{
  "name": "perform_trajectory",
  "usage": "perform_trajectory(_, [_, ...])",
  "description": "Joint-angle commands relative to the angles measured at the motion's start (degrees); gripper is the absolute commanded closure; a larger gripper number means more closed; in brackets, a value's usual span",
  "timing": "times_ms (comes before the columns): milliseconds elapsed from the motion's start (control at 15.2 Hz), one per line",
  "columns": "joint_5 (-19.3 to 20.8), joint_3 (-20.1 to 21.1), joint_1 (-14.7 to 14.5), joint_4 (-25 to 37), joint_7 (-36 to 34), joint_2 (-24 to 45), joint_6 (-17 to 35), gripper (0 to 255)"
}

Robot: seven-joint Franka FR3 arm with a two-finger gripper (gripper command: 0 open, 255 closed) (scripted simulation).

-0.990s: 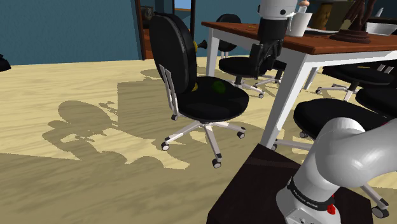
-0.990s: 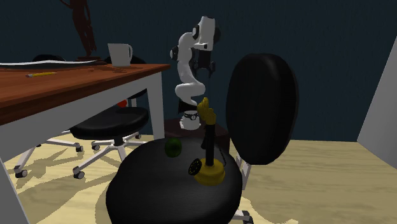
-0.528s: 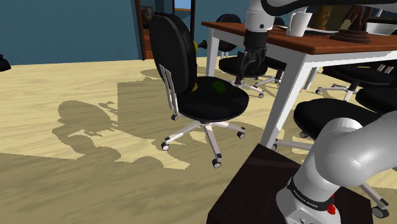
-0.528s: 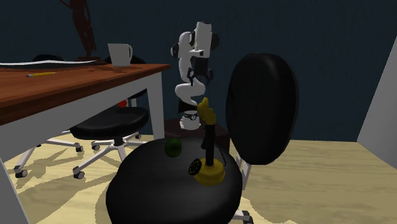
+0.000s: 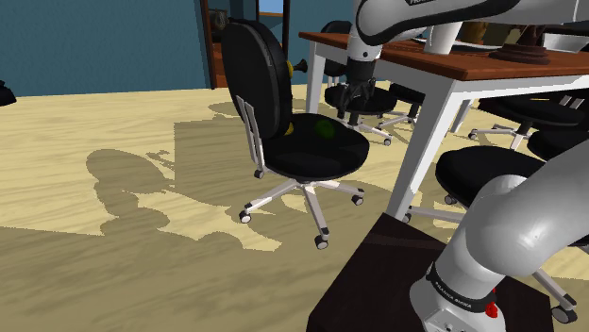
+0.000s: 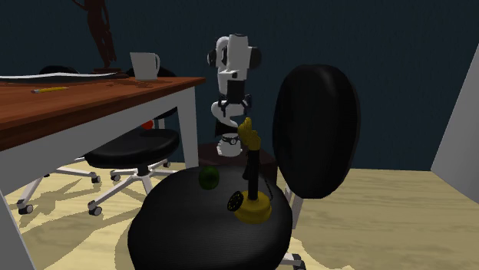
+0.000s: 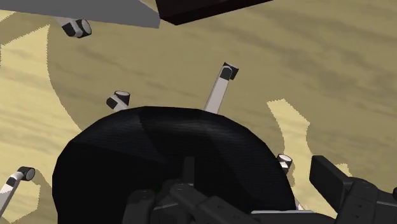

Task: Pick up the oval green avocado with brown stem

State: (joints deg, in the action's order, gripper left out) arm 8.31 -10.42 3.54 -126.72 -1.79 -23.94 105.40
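Note:
The green avocado point(image 5: 326, 129) lies on the seat of a black office chair point(image 5: 316, 149), toward the seat's table side. From the second exterior view the avocado point(image 6: 209, 178) rests near the seat's far edge, beside a yellow telephone point(image 6: 249, 201). My black gripper point(image 5: 353, 102) hangs open well above and to the shoulder view's right of the avocado, between the chair and the table leg. It holds nothing. From the second exterior view my gripper point(image 6: 233, 106) points down behind the chair. In the wrist view both black fingers show, one over a black chair seat point(image 7: 159, 149).
A brown-topped table point(image 5: 444, 58) with white legs stands at the shoulder view's right of the chair, carrying a white mug point(image 6: 146, 64) and a dark statue. More black office chairs point(image 5: 491, 170) sit under it. The tall chair back point(image 5: 255, 80) rises beside the seat. The floor is wood.
My arm has swung to the shoulder view's left and downward, carrying the gripper from the table's edge to well above the chair seat, still short of the avocado. The avocado has not moved.

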Motion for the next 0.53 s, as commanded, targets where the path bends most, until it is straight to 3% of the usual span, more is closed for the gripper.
perform_trajectory(0, [-0.4,-1.2,0.2,1.6,0.8,3.7,2.7,0])
perform_trajectory(462, [-3.9,-5.4,1.2,9.7,5.3,17.6,9.7,0])
